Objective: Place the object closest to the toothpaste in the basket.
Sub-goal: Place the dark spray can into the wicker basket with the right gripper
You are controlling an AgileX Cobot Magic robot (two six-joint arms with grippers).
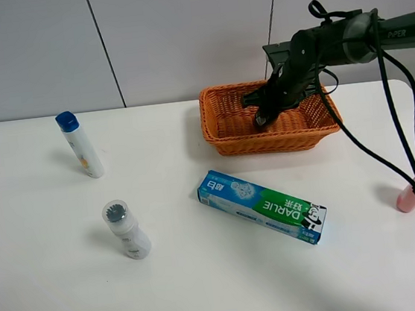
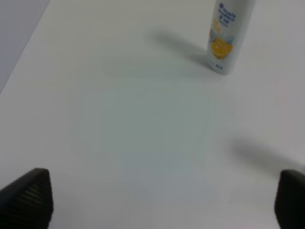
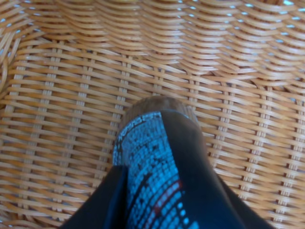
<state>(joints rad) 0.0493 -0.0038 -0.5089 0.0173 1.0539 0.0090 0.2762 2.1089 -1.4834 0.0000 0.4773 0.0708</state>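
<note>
One dark, blue-patterned object (image 3: 153, 157), clamped in the right end effector (image 1: 265, 110), inside the wicker basket (image 1: 224, 135) at the far side of the tabletop (image 1: 199, 276), toothpaste box (image 1: 263, 205) nearer, left end effector (image 2: 162, 202) spread wide.

Bright, even light w/ soft shadows; wrist views blurry.

- Toothpaste box (image 1: 263, 205), centre of counter: "DARLIE" in white on green band, upside down to camera; Chinese characters beside it.
- Right arm (image 1: 403, 31), far right: partial lettering "PER".
- Bottle (image 2: 225, 36), left wrist view: label print blurred, unreadable.
</note>
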